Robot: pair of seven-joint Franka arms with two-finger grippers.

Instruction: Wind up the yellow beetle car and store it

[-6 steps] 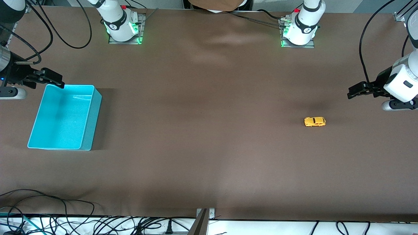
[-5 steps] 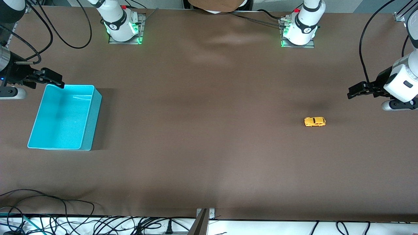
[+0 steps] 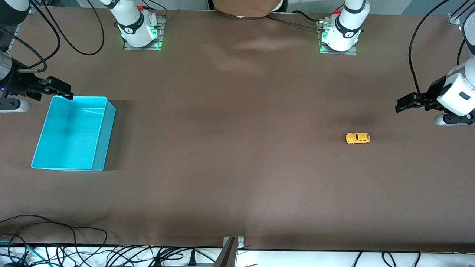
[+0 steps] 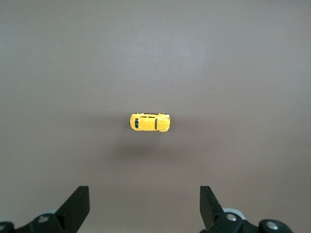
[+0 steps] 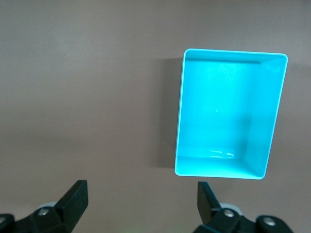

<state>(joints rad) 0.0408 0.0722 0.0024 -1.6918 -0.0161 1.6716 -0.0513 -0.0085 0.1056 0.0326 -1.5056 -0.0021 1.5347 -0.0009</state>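
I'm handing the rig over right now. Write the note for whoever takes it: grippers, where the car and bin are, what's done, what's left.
Left gripper: open, empty, in the air over bare table at the left arm's end, near the car.
Right gripper: open, empty, above the turquoise bin's rim.
Yellow beetle car: upright on its wheels on the table, untouched.
Turquoise bin: at the right arm's end, nothing in it.
Done: nothing yet.
Left: grasp the car, wind it up, put it in the bin.
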